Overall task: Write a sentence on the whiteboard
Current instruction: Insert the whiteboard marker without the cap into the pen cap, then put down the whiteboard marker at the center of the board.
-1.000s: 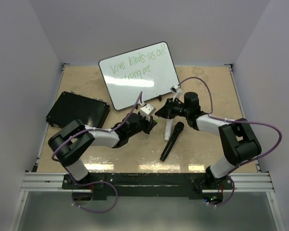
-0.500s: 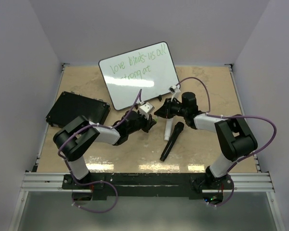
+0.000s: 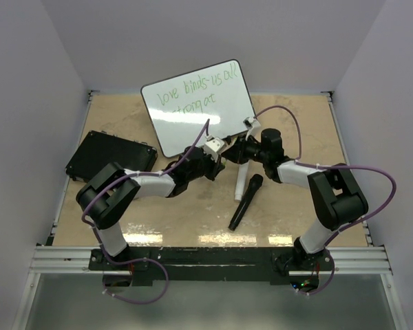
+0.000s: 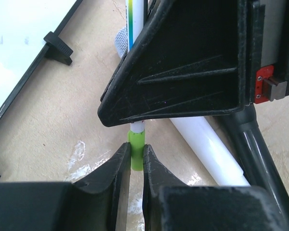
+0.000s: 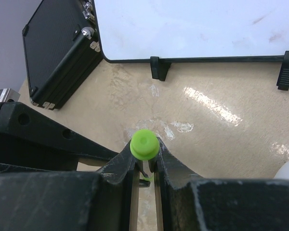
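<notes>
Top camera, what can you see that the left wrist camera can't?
Only the top camera shows the green sentence on the whiteboard, and the black case. Only the left wrist camera shows, up close, the left pincer pinching the green marker at its end. Both show the whiteboard's frame, the tan table and the right pincer, which grips the marker too.

You only get the marker (image 5: 144, 143) end-on from the right gripper (image 5: 144, 162); the barrel is buried between its fingers. Left wrist view: that gripper's body covers the barrel just ahead of the left gripper (image 4: 136, 155). Beyond the right fingers, the whiteboard (image 5: 192, 29) runs off the top and the black case (image 5: 58, 53) is clipped there too. From overhead, the sentence (image 3: 193, 106) has a second line large enough to read.
</notes>
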{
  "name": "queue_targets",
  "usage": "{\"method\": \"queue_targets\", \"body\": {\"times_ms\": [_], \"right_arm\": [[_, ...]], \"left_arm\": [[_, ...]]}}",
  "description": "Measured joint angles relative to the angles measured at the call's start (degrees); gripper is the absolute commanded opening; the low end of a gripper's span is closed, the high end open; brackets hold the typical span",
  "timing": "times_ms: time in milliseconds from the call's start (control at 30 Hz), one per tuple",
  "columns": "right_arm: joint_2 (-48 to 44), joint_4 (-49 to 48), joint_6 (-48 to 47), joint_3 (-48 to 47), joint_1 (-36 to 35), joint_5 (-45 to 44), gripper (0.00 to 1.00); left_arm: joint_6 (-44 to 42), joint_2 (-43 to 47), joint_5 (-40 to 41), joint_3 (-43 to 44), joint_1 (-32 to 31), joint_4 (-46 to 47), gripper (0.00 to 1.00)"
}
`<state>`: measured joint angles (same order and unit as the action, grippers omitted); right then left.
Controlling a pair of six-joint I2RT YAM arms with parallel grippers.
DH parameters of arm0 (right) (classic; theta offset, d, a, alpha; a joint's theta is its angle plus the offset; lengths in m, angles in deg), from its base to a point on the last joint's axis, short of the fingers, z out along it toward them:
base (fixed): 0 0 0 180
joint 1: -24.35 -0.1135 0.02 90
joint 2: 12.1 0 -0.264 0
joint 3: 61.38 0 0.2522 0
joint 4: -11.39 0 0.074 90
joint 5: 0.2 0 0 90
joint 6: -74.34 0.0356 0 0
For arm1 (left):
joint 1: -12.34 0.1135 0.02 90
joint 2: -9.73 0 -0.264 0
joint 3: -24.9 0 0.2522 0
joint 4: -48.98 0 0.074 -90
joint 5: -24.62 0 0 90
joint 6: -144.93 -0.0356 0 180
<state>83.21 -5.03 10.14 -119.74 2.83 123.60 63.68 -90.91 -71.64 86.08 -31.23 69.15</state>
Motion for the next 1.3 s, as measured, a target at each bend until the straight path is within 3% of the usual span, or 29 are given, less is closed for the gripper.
{"method": "queue_targets", "body": {"times_ms": [233,300,533,633,900,1000,1133,1300], "right_arm": [[-0.2,1.6,-1.5,-1.0,0.2,0.2,0.02],[-0.9,3.0,-2.1,-1.4,0.3,0.3,0.04],[-3.6,8.1,-1.7,-1.3,2.7,8.3,0.05],[-3.6,9.8,-1.4,-1.1,4.3,11.0,0.05],[-6.6,13.6,-3.0,-0.5,12.2,14.8,0.05],[-9.9,17.5,-7.1,-0.8,16.0,15.6,0.06],[-13.6,26.3,-17.3,-4.0,20.9,15.5,0.08],[-14.8,38.1,-30.6,-10.4,24.3,9.8,0.08]], "left_arm": [[-1.0,0.0,-0.4,0.6,0.1,-0.9,0.00],[-0.9,0.1,-1.2,0.2,0.1,-0.1,0.07],[3.5,6.1,-6.6,-7.8,0.2,12.3,0.51],[4.7,9.0,-8.0,-8.9,0.0,15.2,0.62],[6.3,18.9,-9.6,-11.9,0.0,15.5,0.78],[6.1,23.8,-9.1,-13.3,0.0,12.4,0.84],[6.4,32.1,-7.5,-15.3,1.3,7.5,0.99],[9.3,40.9,-2.6,-15.9,4.6,0.7,1.00]]}}
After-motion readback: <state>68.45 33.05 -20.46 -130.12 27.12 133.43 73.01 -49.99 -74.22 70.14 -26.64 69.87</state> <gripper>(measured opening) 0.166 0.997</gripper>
